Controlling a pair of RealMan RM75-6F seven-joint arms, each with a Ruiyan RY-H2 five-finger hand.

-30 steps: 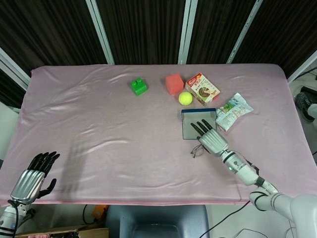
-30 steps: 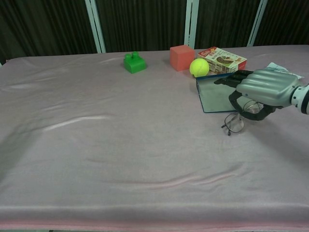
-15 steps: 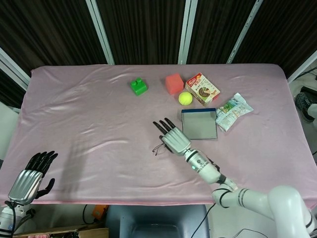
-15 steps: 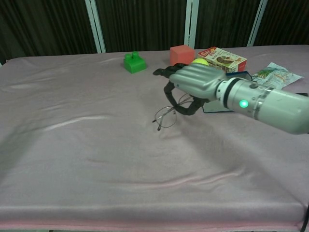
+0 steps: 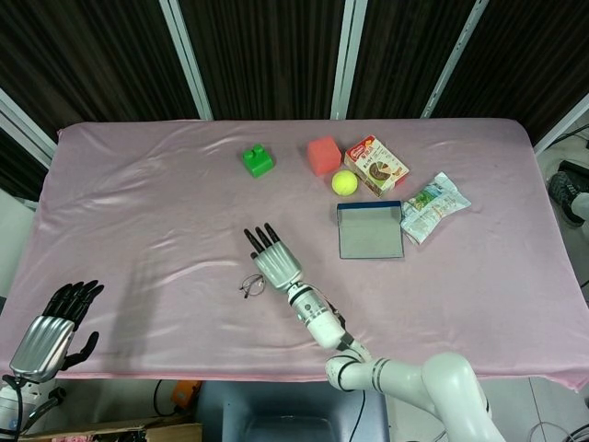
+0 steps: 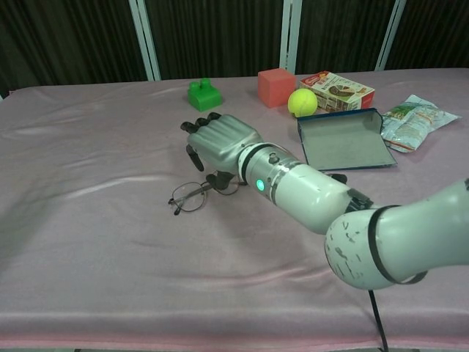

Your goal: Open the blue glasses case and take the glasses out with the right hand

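The blue glasses case lies open and empty on the pink cloth, right of centre. My right hand is well left of it, near the table's middle, palm down, fingers pointing away from me. Beneath it, thumb and fingers pinch one end of the wire-framed glasses, whose lenses hang at or just above the cloth. My left hand hangs at the near left corner, off the table edge, holding nothing, fingers apart; only the head view shows it.
Along the far side stand a green block, a red cube, a tennis ball and a snack box. A snack bag lies right of the case.
My right hand has swept left from beside the case to the table's middle, carrying the glasses with it. The left hand has barely moved.
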